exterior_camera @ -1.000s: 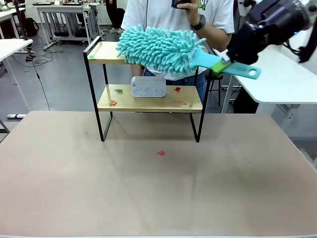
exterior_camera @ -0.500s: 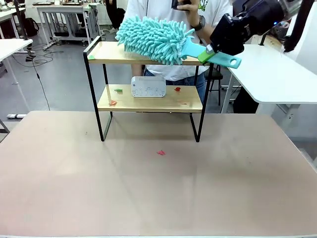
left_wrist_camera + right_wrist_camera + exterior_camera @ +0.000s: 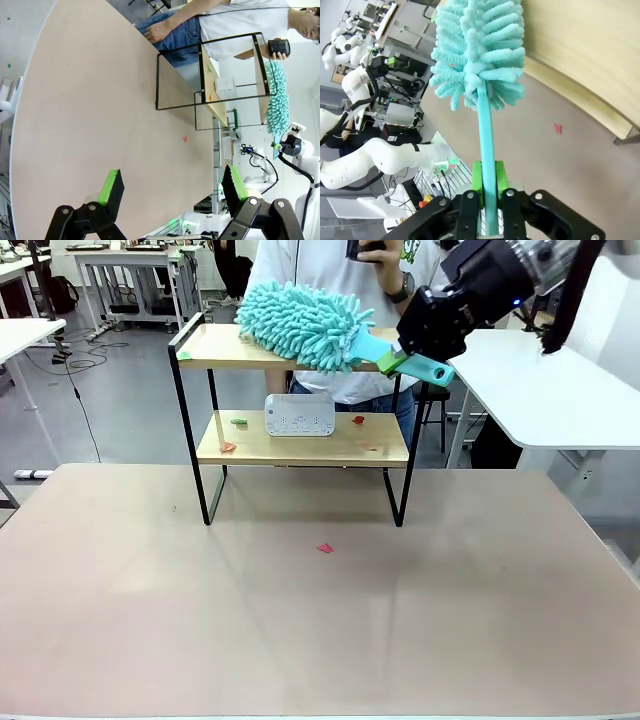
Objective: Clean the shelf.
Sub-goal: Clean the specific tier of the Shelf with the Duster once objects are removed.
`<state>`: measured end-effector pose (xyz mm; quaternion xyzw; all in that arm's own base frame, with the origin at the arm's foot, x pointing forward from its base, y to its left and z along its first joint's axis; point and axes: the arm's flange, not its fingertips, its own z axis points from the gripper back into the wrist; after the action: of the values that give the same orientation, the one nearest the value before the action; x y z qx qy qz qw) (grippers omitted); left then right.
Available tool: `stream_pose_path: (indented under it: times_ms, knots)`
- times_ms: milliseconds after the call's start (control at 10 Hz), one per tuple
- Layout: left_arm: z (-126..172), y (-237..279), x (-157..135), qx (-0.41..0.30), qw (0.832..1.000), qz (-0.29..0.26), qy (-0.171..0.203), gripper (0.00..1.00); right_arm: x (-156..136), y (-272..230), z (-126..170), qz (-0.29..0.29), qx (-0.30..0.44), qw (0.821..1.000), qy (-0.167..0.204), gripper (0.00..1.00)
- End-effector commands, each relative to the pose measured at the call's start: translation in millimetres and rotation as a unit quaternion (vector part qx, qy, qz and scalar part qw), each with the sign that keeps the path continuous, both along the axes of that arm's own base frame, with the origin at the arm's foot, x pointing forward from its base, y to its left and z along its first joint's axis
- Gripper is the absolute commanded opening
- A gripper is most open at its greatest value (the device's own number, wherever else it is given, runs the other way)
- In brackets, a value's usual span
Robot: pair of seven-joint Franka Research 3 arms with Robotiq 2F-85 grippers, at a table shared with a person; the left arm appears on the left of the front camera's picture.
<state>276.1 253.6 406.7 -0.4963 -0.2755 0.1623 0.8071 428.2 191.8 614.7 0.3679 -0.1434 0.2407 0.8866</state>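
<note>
Upper right, the right gripper [image 3: 397,360] is clamping the handle of the teal duster [image 3: 300,323], its fluffy head brushing the top board of the shelf [image 3: 215,345] at upper centre. The left gripper [image 3: 172,186] is hanging wide apart, empty. The top-board sweep seems in hand. Next wants a steady drag along it, then the lower board's red scraps [image 3: 358,420].

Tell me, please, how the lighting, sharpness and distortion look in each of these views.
Front view: even soft light, the shelf sharp, a faint sheen on the table, the right tool slightly soft. Left wrist view: rolled sideways, the wide angle bending the table's edge into a curve, the left tool crisp. Right wrist view: the duster in focus, the room behind stretched.
</note>
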Motion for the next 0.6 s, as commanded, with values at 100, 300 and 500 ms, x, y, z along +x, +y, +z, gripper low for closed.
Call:
stream_pose_path:
  times_ms: [100, 300, 500]
  knots:
    - [0, 0, 0, -0.001, 1.0, -0.002, -0.017, 1.0, 15, 25, 6, 0.001, -0.015, 1.0, 0.009, 0.13]
    - [0, 0, 0, -0.001, 1.0, -0.002, -0.017, 1.0, 18, 39, 10, 0.03, -0.014, 0.999, 0.011, 0.13]
    - [0, 0, 0, -0.001, 1.0, -0.002, -0.017, 1.0, 13, 48, 16, 0.092, -0.019, 0.995, 0.01, 0.13]
